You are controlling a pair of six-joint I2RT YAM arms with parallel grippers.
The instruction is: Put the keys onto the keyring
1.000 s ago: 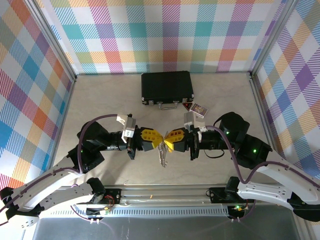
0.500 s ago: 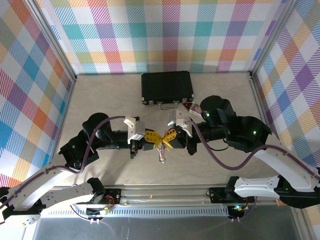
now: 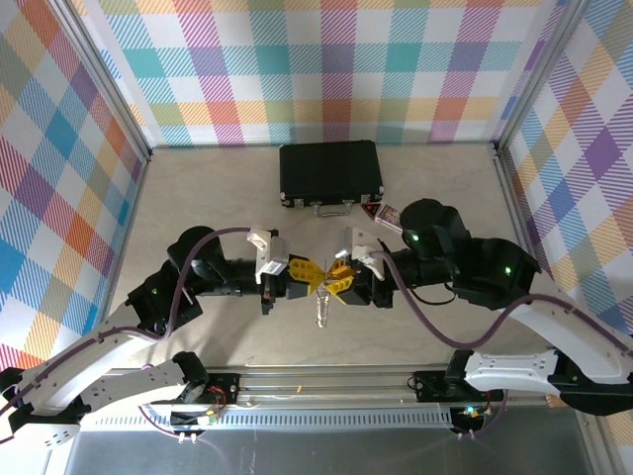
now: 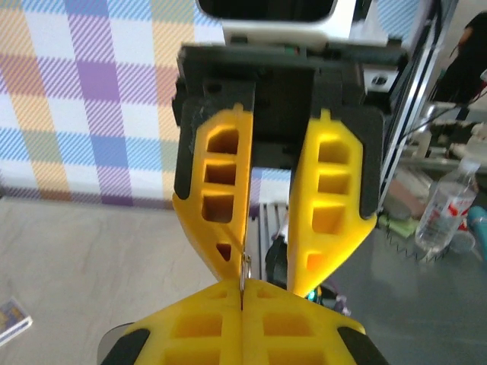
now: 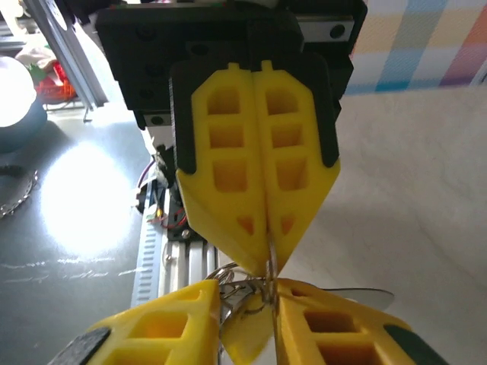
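Above the table's near middle, my left gripper (image 3: 307,277) and right gripper (image 3: 336,280) meet tip to tip. The left gripper (image 4: 242,289) is shut on the thin silvery keyring (image 4: 244,268), pinched edge-on at its fingertips. In the right wrist view the keyring (image 5: 268,265) runs down out of the left gripper's closed tips. My right gripper (image 5: 247,289) stands open, and a key's yellow head (image 5: 247,342) and tangled metal loops lie between its fingers. From above, the keys (image 3: 320,309) dangle below the two grippers.
A black case (image 3: 330,173) lies shut at the back centre. A small card (image 3: 390,214) rests to its front right. Checked walls close in the table on three sides. An aluminium rail (image 3: 326,381) runs along the near edge.
My right gripper's jaws have parted, and the key bunch now hangs from the left gripper's pinch. Both arms turned their grippers over the last second; the grippers stayed tip to tip.
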